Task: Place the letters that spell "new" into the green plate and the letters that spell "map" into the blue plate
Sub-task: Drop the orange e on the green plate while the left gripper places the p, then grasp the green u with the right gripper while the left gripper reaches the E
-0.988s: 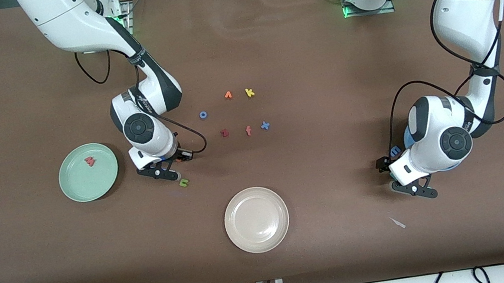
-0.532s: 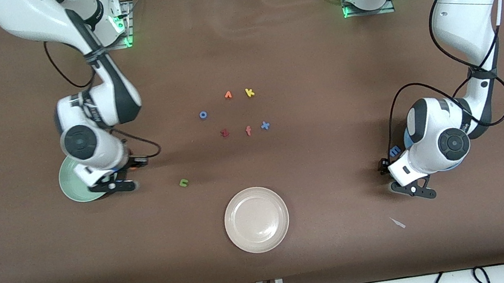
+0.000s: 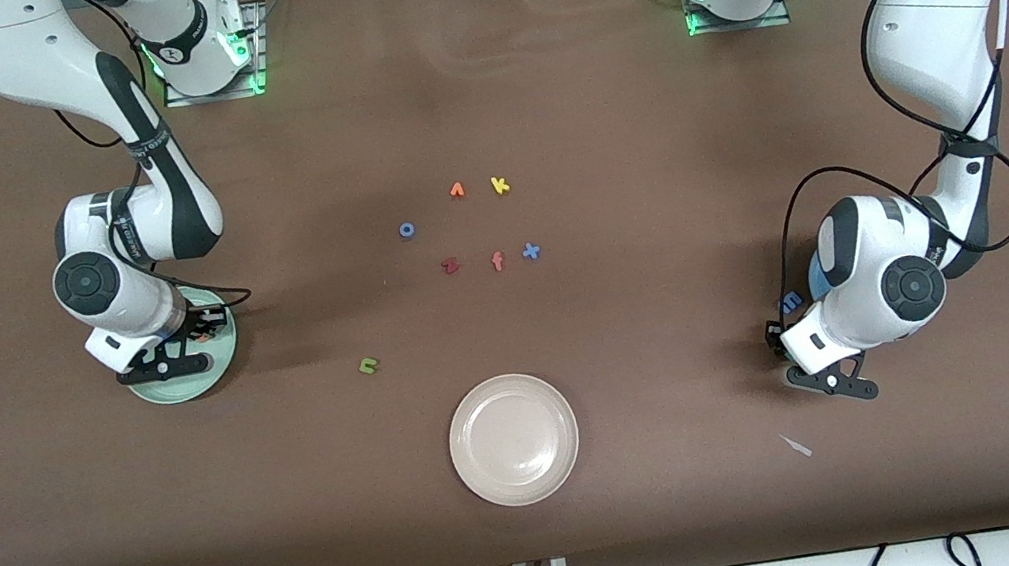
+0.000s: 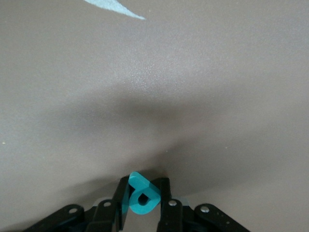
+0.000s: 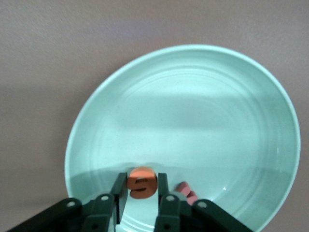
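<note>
My right gripper (image 3: 167, 360) (image 5: 142, 181) hangs just above the pale green plate (image 3: 178, 393) (image 5: 193, 121), shut on the orange e (image 5: 142, 182). The salmon-pink w (image 5: 187, 192) lies in that plate beside it. The green n (image 3: 368, 365) lies on the table between the green plate and the cream plate. My left gripper (image 3: 844, 383) (image 4: 141, 186) is down at the table by the blue plate (image 3: 814, 279), shut on the teal p (image 4: 141, 197). The left arm hides most of the blue plate; the blue m (image 3: 789, 303) shows at its edge.
A cream-white plate (image 3: 514, 438) sits near the front edge at the middle. Loose letters lie mid-table: orange pointed one (image 3: 456, 190), yellow k (image 3: 500, 185), blue o (image 3: 406, 230), red one (image 3: 450, 266), pinkish f (image 3: 497, 262), blue x (image 3: 531, 251). A pale scrap (image 3: 797, 445) lies near the left gripper.
The right arm swung from beside the green n to over the green plate, carrying the orange e. The left gripper closed on the teal p and barely shifted.
</note>
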You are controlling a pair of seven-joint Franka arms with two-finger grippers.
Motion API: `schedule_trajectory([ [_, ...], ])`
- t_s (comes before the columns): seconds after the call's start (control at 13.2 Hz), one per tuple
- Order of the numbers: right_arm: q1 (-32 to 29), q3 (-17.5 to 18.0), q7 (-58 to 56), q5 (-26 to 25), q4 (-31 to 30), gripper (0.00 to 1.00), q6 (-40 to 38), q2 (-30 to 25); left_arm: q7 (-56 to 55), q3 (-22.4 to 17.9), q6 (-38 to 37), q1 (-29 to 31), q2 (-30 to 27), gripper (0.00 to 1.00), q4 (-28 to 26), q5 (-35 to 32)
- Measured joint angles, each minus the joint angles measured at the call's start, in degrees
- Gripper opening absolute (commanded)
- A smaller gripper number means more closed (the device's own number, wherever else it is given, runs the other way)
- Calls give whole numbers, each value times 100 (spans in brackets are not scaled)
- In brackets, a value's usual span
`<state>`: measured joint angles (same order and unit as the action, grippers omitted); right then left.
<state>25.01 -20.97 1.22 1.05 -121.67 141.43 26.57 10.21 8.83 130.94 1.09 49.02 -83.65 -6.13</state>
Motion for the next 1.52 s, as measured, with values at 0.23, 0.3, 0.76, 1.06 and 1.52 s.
schedule_trajectory([
  [0.23,5,12,2,22,41,83,-68,-122,-88,-9,-353,37,-23,7,259,-6],
  [0.3,12,38,19,111,120,83,-263,-203,-88,-13,-791,57,-51,7,470,-34],
  [0.76,155,711,1703,614,1579,78,-1549,-137,850,-42,-2143,561,-592,10,667,-74],
  [1.06,203,1260,3431,646,2446,72,-1334,654,1600,-37,-1994,1109,-1127,10,-139,-74],
  [1.52,213,1527,4162,648,2878,67,-391,1516,1735,-33,-190,1220,-1482,100,-1826,-123],
])
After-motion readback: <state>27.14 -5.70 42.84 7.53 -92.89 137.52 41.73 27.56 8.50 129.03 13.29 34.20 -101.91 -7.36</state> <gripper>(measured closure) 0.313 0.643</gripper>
